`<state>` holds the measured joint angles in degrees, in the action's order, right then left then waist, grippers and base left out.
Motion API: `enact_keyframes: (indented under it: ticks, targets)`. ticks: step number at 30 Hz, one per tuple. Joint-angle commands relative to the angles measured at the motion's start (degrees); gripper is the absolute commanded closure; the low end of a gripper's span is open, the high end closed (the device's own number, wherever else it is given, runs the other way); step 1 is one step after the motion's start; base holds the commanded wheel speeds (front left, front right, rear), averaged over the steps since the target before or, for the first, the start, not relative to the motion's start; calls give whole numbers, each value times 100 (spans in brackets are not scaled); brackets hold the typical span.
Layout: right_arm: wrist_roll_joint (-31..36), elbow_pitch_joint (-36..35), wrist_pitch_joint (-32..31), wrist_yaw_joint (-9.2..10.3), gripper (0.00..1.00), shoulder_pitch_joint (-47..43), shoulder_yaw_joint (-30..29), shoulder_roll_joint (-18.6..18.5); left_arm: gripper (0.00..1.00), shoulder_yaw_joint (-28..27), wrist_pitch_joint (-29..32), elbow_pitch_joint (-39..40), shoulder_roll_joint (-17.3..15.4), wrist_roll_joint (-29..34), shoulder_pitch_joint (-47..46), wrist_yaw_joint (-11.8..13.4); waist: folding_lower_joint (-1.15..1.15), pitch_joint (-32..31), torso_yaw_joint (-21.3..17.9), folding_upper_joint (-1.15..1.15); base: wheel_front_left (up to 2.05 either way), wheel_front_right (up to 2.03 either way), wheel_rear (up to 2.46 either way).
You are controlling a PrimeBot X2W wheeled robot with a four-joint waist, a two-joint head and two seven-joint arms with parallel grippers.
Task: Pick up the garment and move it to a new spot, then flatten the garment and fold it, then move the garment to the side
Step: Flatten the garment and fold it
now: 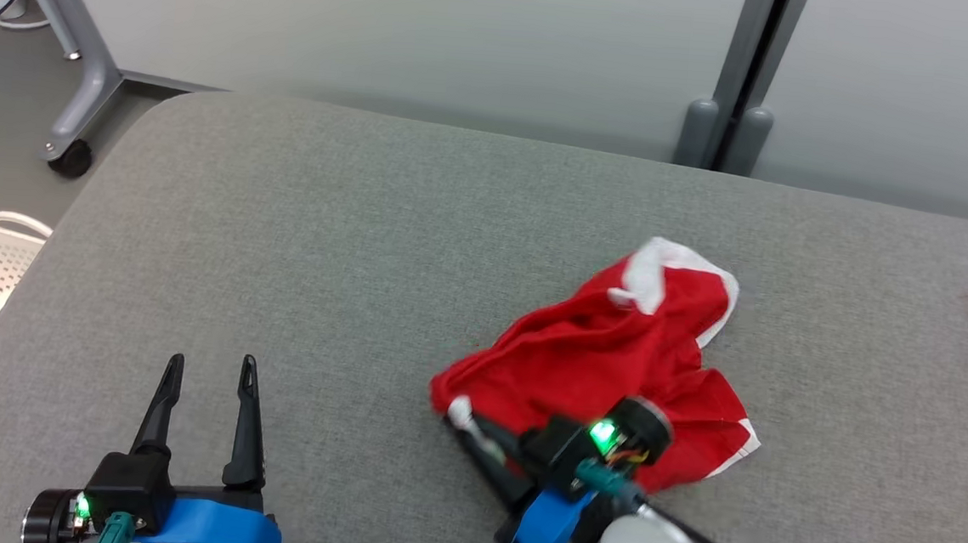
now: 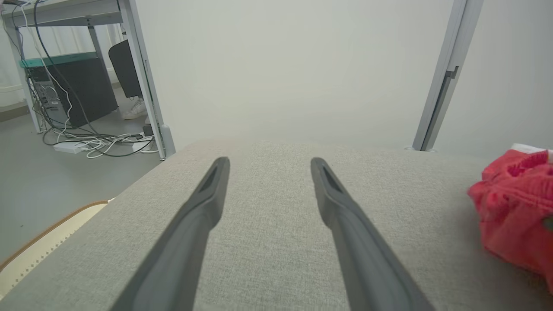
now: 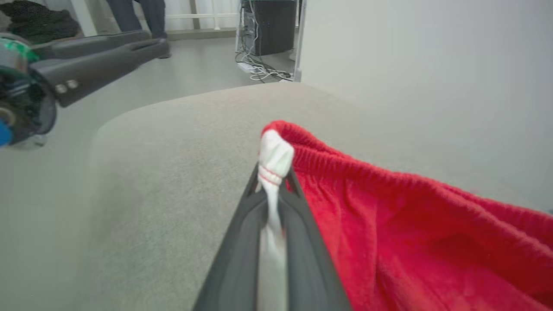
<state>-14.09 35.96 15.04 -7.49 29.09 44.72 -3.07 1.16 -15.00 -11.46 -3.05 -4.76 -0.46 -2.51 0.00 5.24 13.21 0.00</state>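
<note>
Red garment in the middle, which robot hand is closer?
Right. The right gripper is shut on the red garment at its white-trimmed corner; the left gripper sits open, apart, to its left.

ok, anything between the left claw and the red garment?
Nothing visible: bare grey fabric surface lies between the open left claw and the crumpled red cloth garment. The right claw is shut on its white trim.

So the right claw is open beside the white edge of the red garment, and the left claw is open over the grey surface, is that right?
Not quite. The right claw is shut on the white edge of the red garment, as the right wrist view shows. The left claw is open over the grey surface, as you said.
</note>
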Motion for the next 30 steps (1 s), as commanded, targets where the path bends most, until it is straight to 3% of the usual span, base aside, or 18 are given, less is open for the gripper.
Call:
enact_keyframes:
  ticks: [1, 8, 9, 10, 16, 24, 30]
  targets:
    - [-112, 90, 17, -1, 100, 46, 233, 6, 0, 11, -23, -23, 6, -14, -47, -8, 0, 45, 69, 0, 0, 0, 0]
    - [-793, 294, 17, -1, 100, -83, 1390, 13, 0, -10, -23, -80, 14, -77, -75, 40, 0, 116, 93, 0, 0, 0, 0]
    - [-836, 301, 17, -1, 59, -56, 1454, 14, 0, -16, -23, -90, 15, -74, -78, 47, 0, 123, 70, 0, 0, 0, 0]
    - [-880, 303, 17, -1, 0, -29, 1495, 16, 0, -26, -23, -99, 15, -82, -84, 50, 0, 127, 40, 0, 0, 0, 0]
    - [-794, 135, 17, -1, 0, 43, 1131, 15, 0, -67, -23, -109, 16, -57, -98, 74, 0, 92, -228, 0, 0, 0, 0]
    - [-334, -785, 16, -1, 0, -442, -383, -531, 0, -182, -23, -23, 15, -5, -18, 101, 0, 20, -542, 0, 0, 0, 0]
    - [-57, -1092, 16, -1, 0, -925, -1459, -1008, 0, -289, -23, 51, 16, 37, 55, 89, 0, 5, -703, 0, 0, 0, 0]
